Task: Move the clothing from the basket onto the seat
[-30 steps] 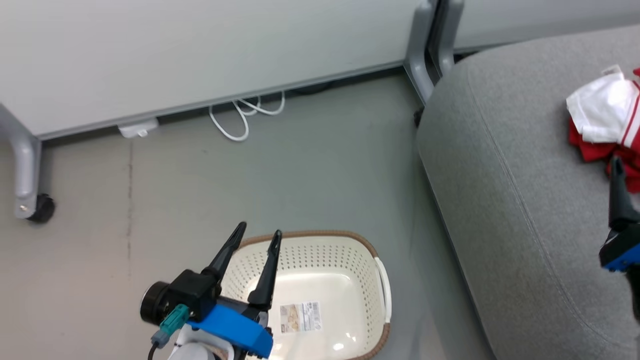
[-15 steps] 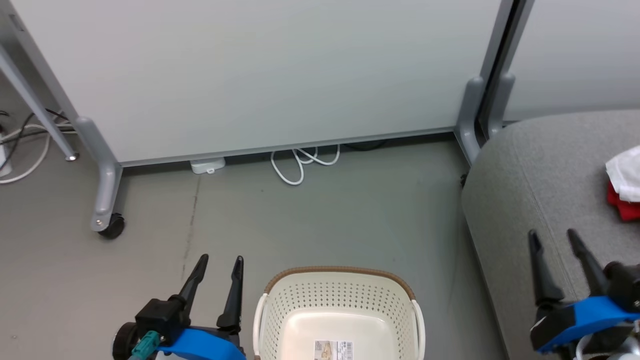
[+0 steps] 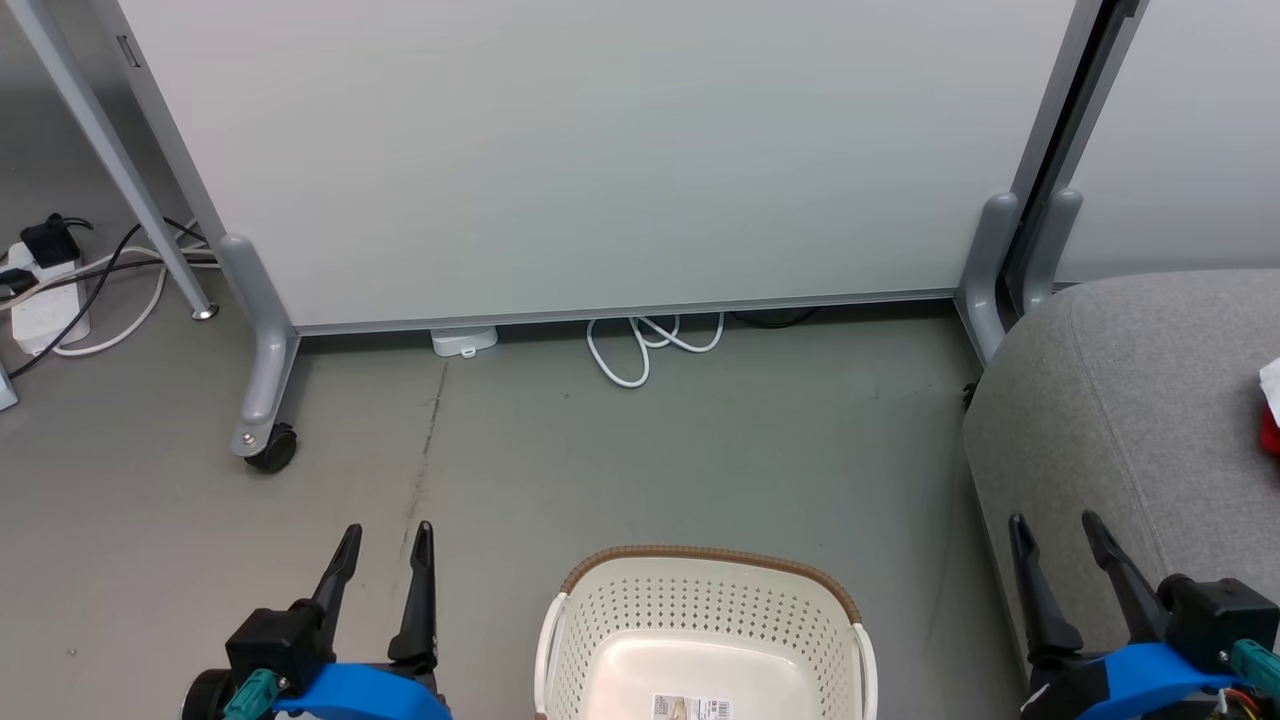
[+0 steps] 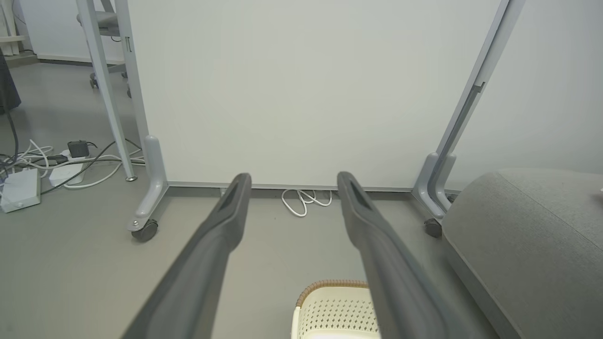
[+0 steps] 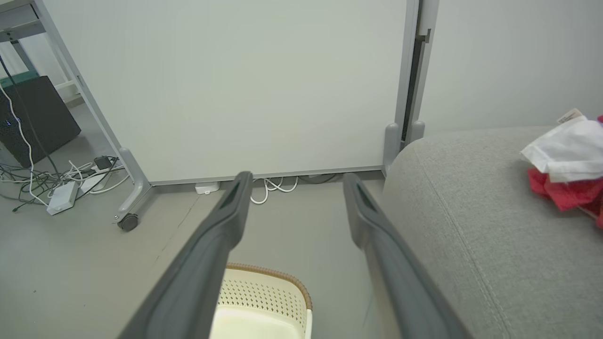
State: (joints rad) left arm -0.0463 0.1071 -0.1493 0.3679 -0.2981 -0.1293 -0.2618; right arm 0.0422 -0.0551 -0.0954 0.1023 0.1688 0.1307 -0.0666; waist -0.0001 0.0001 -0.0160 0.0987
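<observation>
The cream perforated basket with a brown rim sits on the floor at the bottom centre; no clothing shows in the part of it in view, just a label on its bottom. It also shows as basket and basket. Red and white clothing lies crumpled on the grey seat; a sliver of clothing shows at the right edge on the seat. My left gripper hovers open left of the basket. My right gripper hovers open over the seat's near corner. Both hold nothing.
A pale partition panel on grey wheeled legs stands behind the floor. A white cable loop lies at its base. A power strip and cords lie at far left. A second panel leg stands by the seat.
The head camera has tilted up and turned left, so the basket and seat have slid down and right. Both grippers have moved, the left off the basket, the right away from the clothing.
</observation>
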